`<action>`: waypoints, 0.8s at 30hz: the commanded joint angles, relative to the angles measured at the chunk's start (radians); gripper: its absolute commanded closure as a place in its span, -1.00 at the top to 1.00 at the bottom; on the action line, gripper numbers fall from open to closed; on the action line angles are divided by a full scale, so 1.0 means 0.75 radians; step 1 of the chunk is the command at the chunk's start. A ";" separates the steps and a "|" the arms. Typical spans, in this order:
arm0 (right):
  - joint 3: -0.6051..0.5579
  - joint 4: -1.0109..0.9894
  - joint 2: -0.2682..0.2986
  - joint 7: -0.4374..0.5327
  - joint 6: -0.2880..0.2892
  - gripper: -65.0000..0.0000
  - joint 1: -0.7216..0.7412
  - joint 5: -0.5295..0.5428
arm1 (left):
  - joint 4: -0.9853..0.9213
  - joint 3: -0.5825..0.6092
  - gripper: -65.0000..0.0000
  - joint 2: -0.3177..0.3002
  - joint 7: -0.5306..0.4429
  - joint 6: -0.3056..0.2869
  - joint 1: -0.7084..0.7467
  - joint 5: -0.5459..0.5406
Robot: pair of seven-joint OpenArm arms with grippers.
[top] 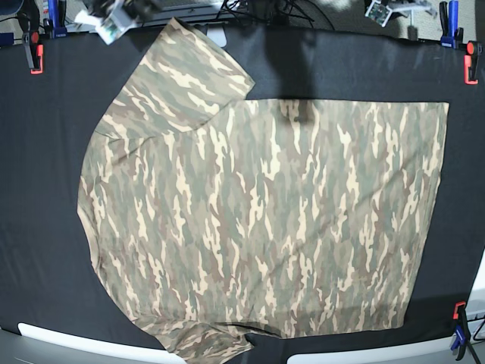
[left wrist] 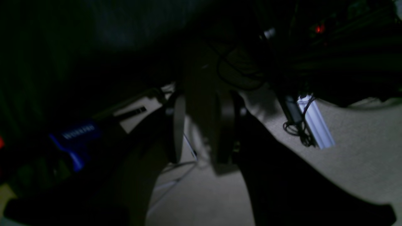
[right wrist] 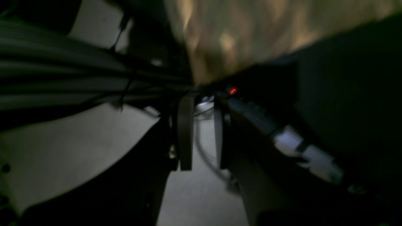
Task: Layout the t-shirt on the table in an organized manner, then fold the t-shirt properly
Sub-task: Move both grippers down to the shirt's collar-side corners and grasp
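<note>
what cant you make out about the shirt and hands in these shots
- Base view: the t-shirt has its near sleeve cut off by the bottom edge; the collar is not visible.
- Left wrist view: left hand too dark to tell any hold.
- Right wrist view: right hand blurred by motion; camouflage fabric smeared.

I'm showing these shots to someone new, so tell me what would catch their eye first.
The camouflage t-shirt dominates the base view, spread flat across the middle of the black table, one sleeve angled toward the far edge. Red and blue clamps stand out brightly at the table's corners. Both wrist views are dark and blurred, showing mostly pale floor between dark gripper fingers, with a patch of the camouflage cloth at the top of the right wrist view.
</note>
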 commanded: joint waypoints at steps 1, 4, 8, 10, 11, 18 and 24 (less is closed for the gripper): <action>0.026 0.048 0.008 0.017 0.015 -0.65 -0.015 0.014 | 0.048 -0.005 -0.54 -0.025 -0.006 0.008 0.019 0.022; 0.084 0.126 0.012 0.017 0.014 -0.65 -0.015 -0.013 | 0.118 -0.005 -0.54 -0.093 -0.004 0.008 0.019 0.045; 0.113 0.206 0.043 0.016 0.012 -0.65 0.006 -0.143 | 0.186 -0.005 -0.54 -0.208 -0.010 0.008 0.018 0.108; 0.113 0.226 0.062 0.015 0.006 -0.65 0.019 -0.199 | 0.196 -0.005 -0.54 -0.270 -0.017 0.008 0.016 0.136; 0.113 0.229 0.068 0.016 -0.002 -0.65 0.026 -0.224 | 0.196 -0.005 -0.53 -0.299 -0.030 0.008 0.015 0.148; 0.113 0.229 0.070 0.018 -0.017 -0.26 0.074 -0.424 | 0.196 -0.005 -0.25 -0.497 -0.193 0.008 -0.012 0.330; 0.113 0.228 0.071 0.091 -0.017 -0.08 0.098 -0.626 | 0.177 -0.004 -0.23 -0.631 -0.252 0.001 -0.121 0.329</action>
